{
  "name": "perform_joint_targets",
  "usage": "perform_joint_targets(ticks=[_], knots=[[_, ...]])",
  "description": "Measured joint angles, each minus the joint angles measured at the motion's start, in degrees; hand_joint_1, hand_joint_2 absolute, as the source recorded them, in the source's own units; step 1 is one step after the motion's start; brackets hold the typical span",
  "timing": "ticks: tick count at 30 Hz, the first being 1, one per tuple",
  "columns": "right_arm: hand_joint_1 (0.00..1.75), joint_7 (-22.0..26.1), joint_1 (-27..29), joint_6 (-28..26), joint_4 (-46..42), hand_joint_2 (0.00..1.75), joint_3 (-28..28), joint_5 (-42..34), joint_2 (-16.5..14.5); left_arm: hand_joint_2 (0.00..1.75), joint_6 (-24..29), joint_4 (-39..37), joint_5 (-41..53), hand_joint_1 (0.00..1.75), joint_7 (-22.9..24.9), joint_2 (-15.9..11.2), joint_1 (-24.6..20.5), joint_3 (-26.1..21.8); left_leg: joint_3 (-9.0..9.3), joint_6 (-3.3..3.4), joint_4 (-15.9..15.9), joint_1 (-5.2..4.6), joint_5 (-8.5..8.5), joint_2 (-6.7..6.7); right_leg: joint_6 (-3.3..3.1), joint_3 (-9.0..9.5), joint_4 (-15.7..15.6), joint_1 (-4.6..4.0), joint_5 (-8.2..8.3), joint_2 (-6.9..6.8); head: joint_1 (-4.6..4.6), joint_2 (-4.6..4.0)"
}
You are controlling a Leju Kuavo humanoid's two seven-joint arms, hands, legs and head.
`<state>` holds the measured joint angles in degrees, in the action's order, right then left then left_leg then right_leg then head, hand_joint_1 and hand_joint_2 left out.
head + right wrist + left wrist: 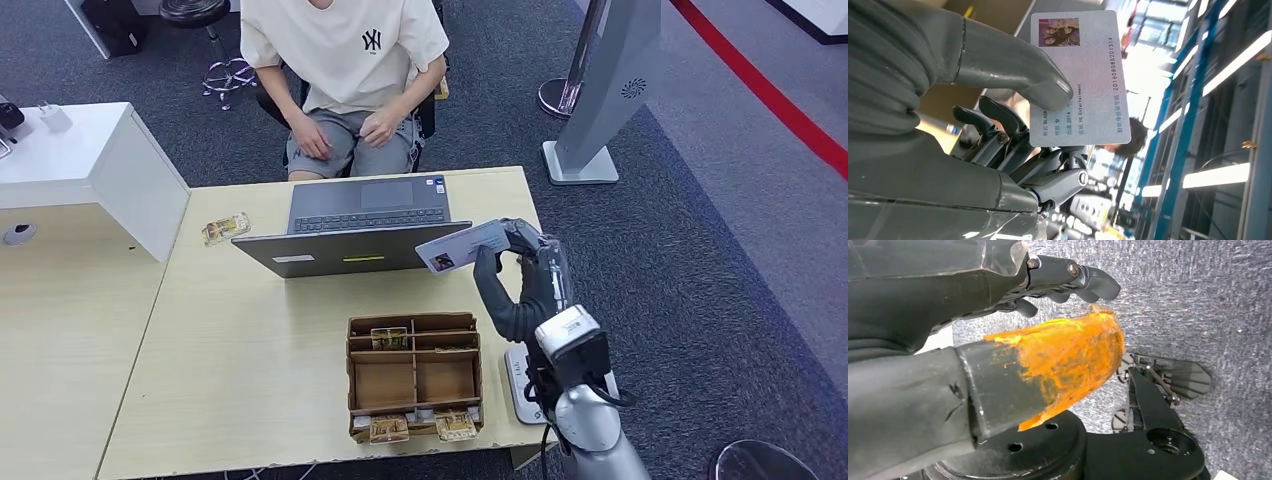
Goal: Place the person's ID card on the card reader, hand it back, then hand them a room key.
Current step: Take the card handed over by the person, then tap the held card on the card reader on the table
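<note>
right hand [520, 275] grips the id card [462, 246] mid-frame, thumb pinning it, seemingly handing it back; next, extend toward the person [345, 75]; left hand [998, 340] empty, fingers apart.

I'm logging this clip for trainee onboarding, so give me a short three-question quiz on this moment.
1. True or false: the robot's right hand pinches the white plastic ID card above the table.
2. The brown cardboard compartment tray stands: A) between the open grey laptop and the table's near edge; B) on the laptop; C) on the carpet.
3. Fill in: the seated person rests both hands on their ____.
Key: 1 true; 2 A; 3 lap.
</note>
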<state>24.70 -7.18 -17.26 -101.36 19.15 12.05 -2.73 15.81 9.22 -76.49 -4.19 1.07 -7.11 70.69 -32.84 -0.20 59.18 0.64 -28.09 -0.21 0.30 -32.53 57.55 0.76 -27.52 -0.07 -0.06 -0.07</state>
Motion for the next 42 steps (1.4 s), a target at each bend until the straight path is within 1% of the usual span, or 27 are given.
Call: perform_joint_targets(ticks=[3,7,12,17,23,28,36,42], knots=[[1.75,1.0,2.8,4.1,-2.1,1.75,-2.0,-4.5,-0.2,0.0,0.1,0.0,-0.9,0.0,-0.3,0.0,0.0,0.0,0.0,0.0,0.0,0.0,0.0,0.0,0.0,0.01,0.0,0.0,0.01,0.0,-0.01,0.0],[1.75,1.8,6.2,7.2,-3.4,1.75,-4.8,-8.1,-0.3,0.0,0.5,0.0,-2.1,0.0,-0.7,0.0,0.1,-0.3,0.01,0.0,0.0,0.0,0.0,0.0,0.0,0.01,0.0,0.0,0.01,0.0,-0.01,0.0],[1.75,2.2,9.7,9.0,-3.6,1.75,-8.4,-9.7,-0.3,0.0,0.8,0.0,-3.4,0.0,-1.1,-0.1,0.2,-0.7,0.02,0.0,0.0,0.0,0.0,0.0,-0.01,0.01,0.0,0.0,0.01,0.0,-0.01,0.0],[1.75,1.3,12.7,11.1,-2.4,1.75,-13.0,-10.3,-0.3,0.0,1.1,0.0,-4.8,0.0,-1.4,-0.1,0.4,-1.2,0.01,0.0,0.0,0.0,0.0,0.0,0.0,0.01,0.0,0.0,0.01,0.0,-0.01,0.0],[1.75,0.0,14.8,13.2,1.3,1.75,-19.9,-9.9,-0.3,0.0,1.2,-0.2,-6.0,0.0,-1.4,-0.4,0.6,-1.7,0.01,0.0,0.0,0.0,0.0,0.0,0.0,0.01,0.0,0.0,0.01,0.0,-0.01,0.0],[1.75,-0.7,15.7,15.0,4.7,1.75,-24.5,-9.2,-0.3,0.0,1.2,-0.5,-6.7,0.0,-1.8,-0.5,0.7,-2.0,0.01,0.0,0.0,0.0,0.0,0.0,0.0,0.01,0.0,0.0,0.01,0.0,-0.01,0.0],[1.75,-0.7,15.9,15.6,8.6,1.75,-28.3,-6.2,-0.9,0.0,1.2,-0.5,-7.4,0.0,-2.4,-0.5,0.7,-2.1,0.01,0.0,0.0,0.0,0.0,0.0,0.0,0.01,0.0,0.0,0.01,0.01,-0.01,-0.01],[1.75,-1.5,15.6,14.8,11.1,1.75,-29.7,-2.7,-1.0,0.0,1.2,-0.5,-7.9,0.0,-2.4,-0.6,0.7,-2.1,0.01,0.0,0.0,0.0,0.0,0.01,0.0,0.01,0.0,0.0,0.01,0.01,-0.01,-0.01]])
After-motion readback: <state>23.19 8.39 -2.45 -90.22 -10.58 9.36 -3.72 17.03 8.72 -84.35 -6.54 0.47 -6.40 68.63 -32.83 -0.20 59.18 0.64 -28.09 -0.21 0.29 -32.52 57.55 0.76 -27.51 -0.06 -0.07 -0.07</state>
